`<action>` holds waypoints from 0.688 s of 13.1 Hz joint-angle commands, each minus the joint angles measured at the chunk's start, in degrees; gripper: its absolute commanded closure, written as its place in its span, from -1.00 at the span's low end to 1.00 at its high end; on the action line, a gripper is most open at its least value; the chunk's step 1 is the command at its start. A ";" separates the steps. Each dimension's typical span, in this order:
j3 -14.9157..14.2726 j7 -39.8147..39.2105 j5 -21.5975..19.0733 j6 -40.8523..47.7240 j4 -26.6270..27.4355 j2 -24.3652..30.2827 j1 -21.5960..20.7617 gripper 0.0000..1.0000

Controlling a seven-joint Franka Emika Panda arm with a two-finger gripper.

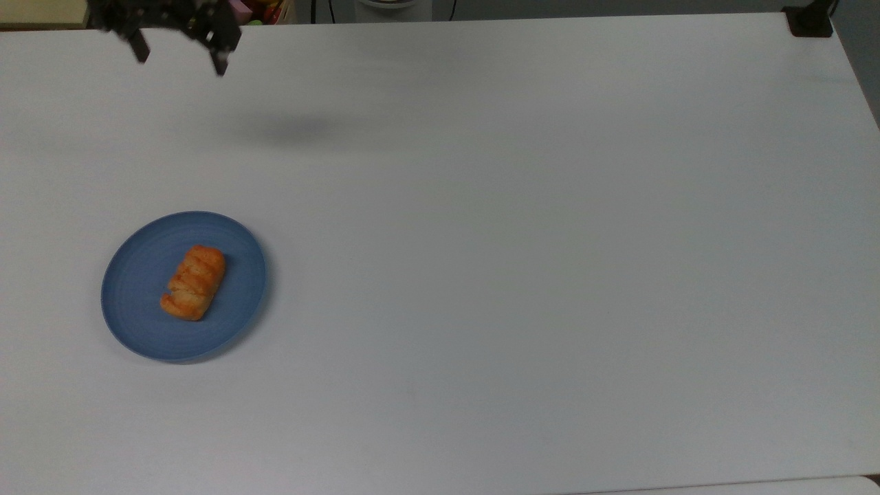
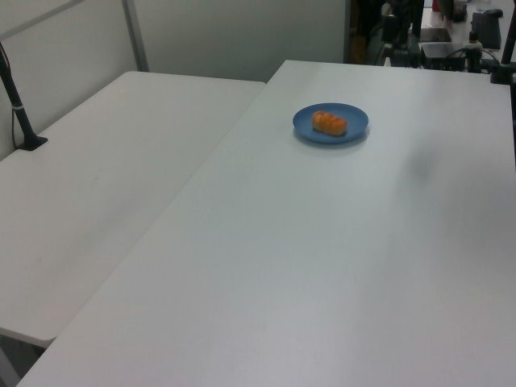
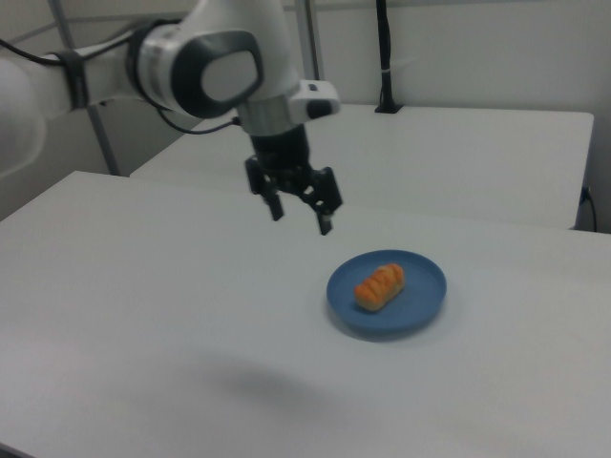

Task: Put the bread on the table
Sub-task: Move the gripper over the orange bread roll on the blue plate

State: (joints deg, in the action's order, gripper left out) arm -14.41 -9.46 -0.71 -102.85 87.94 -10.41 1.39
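The bread (image 1: pixel 193 282), a small golden-orange ridged roll, lies on a round blue plate (image 1: pixel 137 275) at the top view's left. The same bread (image 2: pixel 330 122) on its plate (image 2: pixel 355 121) sits far back in the left view, and the bread (image 3: pixel 379 285) on the plate (image 3: pixel 420 286) is right of centre in the right view. The white table (image 1: pixel 522 240) carries the plate. My gripper (image 1: pixel 180 62) is open at the top view's upper left, high above the table. In the right view the gripper (image 3: pixel 301 220) hangs open, up and left of the plate, holding nothing.
A second white table (image 2: pixel 97 185) adjoins at the left view's left, with a black post (image 2: pixel 20 113) clamped on it. A black clamp (image 1: pixel 810 20) sits at the top view's upper right corner. Coloured items (image 1: pixel 258 10) lie beyond the far edge.
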 commanded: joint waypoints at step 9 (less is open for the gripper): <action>-0.01 11.57 -3.86 -30.55 -3.83 -19.63 1.95 -1.00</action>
State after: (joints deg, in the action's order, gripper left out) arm -14.41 0.62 -2.31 -129.04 85.90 -26.18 3.39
